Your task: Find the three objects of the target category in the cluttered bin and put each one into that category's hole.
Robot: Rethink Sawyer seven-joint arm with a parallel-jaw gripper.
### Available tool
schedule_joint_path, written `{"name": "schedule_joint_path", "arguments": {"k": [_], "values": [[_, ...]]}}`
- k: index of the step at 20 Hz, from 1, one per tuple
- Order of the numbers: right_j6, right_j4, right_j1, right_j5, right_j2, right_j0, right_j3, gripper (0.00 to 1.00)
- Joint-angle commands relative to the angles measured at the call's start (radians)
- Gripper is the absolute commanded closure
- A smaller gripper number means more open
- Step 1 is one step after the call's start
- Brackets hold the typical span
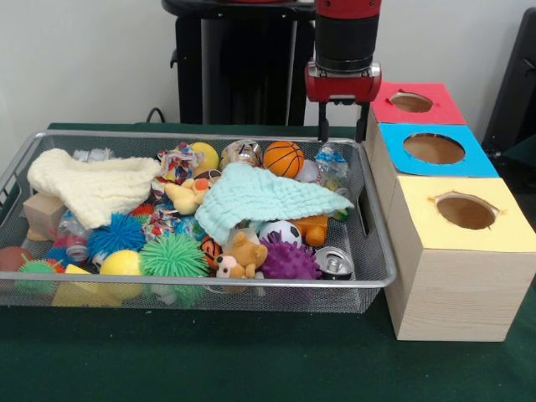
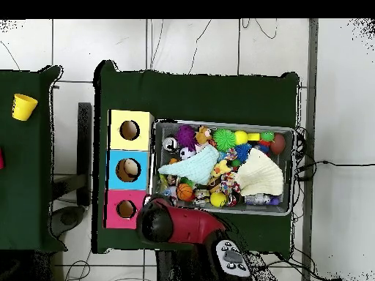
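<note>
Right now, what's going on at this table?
A Sawyer arm hangs with its gripper open and empty above the far rim of the wire bin, near the red-topped box. The bin is heaped with toys, balls, cans and two cloths. A crushed clear bottle lies at its far right corner. The blue hole is beside the bin.

Box tops [image 1: 435, 150] — red, blue, yellow surrounds on pale wood. Cloths: mint [image 1: 264, 194], cream [image 1: 92, 186]. Ball [image 1: 283, 158] — orange, black-lined. Tablecloth [image 1: 251, 360] dark green.
</note>
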Motion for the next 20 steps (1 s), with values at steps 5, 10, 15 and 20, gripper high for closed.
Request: {"name": "schedule_joint_path", "arguments": {"k": [5, 10, 15, 20], "values": [[0.171, -0.04, 0.074, -0.146, -0.008, -0.079, 0.042, 0.0], [0.143, -0.048, 0.073, -0.12, 0.015, -0.112, 0.022, 0.0], [0.17, -0.04, 0.132, -0.179, 0.043, -0.115, 0.002, 0.0], [0.194, -0.03, 0.154, -0.221, 0.064, -0.115, -0.002, 0.0]]}}
